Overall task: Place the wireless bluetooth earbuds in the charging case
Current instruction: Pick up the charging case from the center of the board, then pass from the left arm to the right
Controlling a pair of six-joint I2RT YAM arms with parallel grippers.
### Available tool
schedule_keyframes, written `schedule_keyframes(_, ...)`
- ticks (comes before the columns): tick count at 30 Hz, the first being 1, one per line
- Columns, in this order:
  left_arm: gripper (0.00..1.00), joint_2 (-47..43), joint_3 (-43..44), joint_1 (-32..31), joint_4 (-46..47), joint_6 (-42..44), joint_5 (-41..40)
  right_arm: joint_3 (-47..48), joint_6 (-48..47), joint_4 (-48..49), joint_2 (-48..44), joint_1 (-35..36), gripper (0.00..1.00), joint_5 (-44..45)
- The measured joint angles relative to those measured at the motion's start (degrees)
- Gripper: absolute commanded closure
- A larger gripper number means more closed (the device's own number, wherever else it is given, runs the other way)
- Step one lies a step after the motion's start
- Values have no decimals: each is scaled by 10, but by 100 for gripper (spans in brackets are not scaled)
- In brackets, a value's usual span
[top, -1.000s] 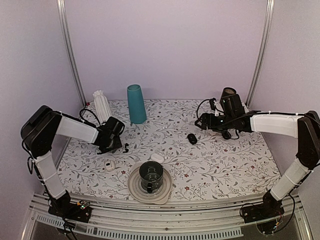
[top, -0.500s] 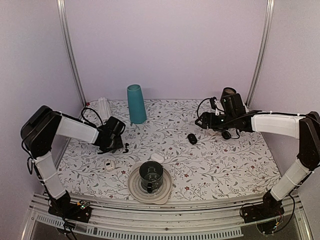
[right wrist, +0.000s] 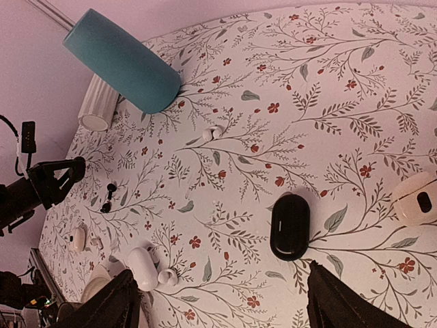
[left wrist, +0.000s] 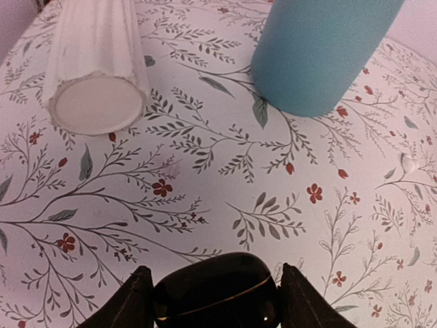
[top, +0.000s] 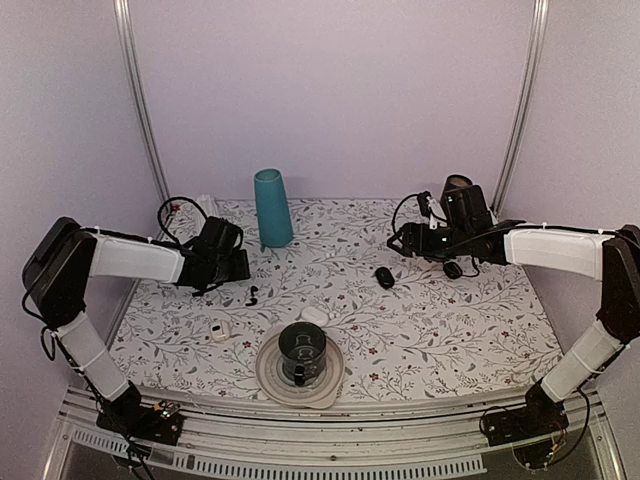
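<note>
The task looks barely begun: no earbud is in a case yet. The left end effector (left wrist: 213, 302) grips a glossy black case (left wrist: 215, 283) between its fingers, raised above the worktop (left wrist: 225, 171); the case's seam looks shut, so it probably needs opening first. Two black earbuds lie loose on the worktop, near that end effector but apart from it, on the side towards the arm bases and out of the left wrist view. The right end effector (right wrist: 218, 287) hangs with its fingers spread wide and empty, above and just beside a second black case (right wrist: 289, 226) lying flat. I cannot tell whether further black earbuds are present.
</note>
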Motion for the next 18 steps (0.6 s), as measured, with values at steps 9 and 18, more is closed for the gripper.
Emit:
schedule_keyframes(9,76,-71,-7,-2,74,70,122,0,10,40,-2,3,15,-55)
schedule_keyframes(18,76,-117,-10,-31,195,120,324,-7,50,122,-8,24,16,-143)
